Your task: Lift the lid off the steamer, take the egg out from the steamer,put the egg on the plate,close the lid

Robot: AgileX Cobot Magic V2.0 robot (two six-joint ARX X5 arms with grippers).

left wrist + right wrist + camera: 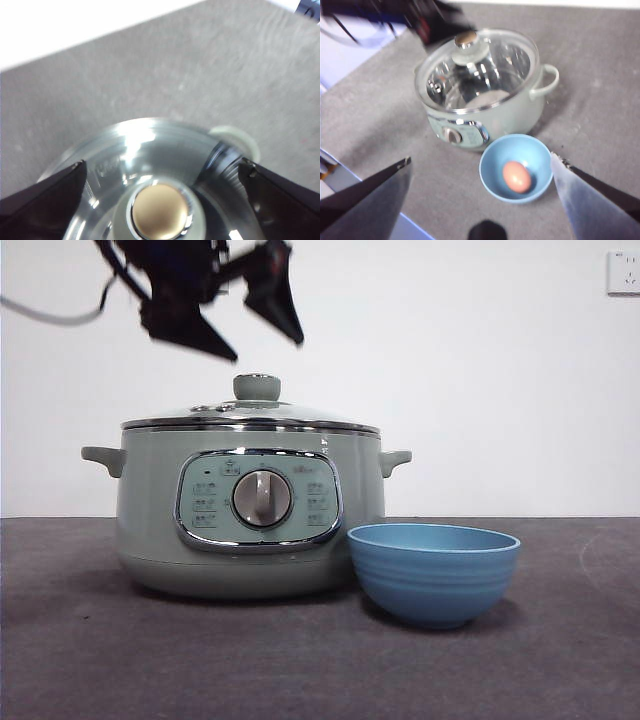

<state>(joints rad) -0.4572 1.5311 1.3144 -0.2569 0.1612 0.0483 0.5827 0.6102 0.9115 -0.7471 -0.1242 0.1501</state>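
The lid (250, 420) sits on the steamer (245, 525), its chrome rim flush all round, and the egg (516, 176) lies in the bottom of the plate (433, 570), which stands on the desk (100, 660) just beside the steamer's control-panel side, near its lower edge but, as far as the front view shows, not touching it. The left claw (252, 325) hangs directly above the lid's knob (160, 212), released, jaws spread to either side of the knob and clear of it — the knob lies straight below the gap between them, so the one relation that matters is vertical. The right claw (480, 200) waits high, off to the side of the plate, jaws wide apart and empty, farther from the steamer than the left. Judging from how things lie, egg and lid are both where the task wants them, and little seems left beyond drawing the left arm up and away from the knob. The knob is round, so it offers no long axis to line up with. The panel carries small printed marks around the dial (262, 498), too small to read, and no brand name can be made out.
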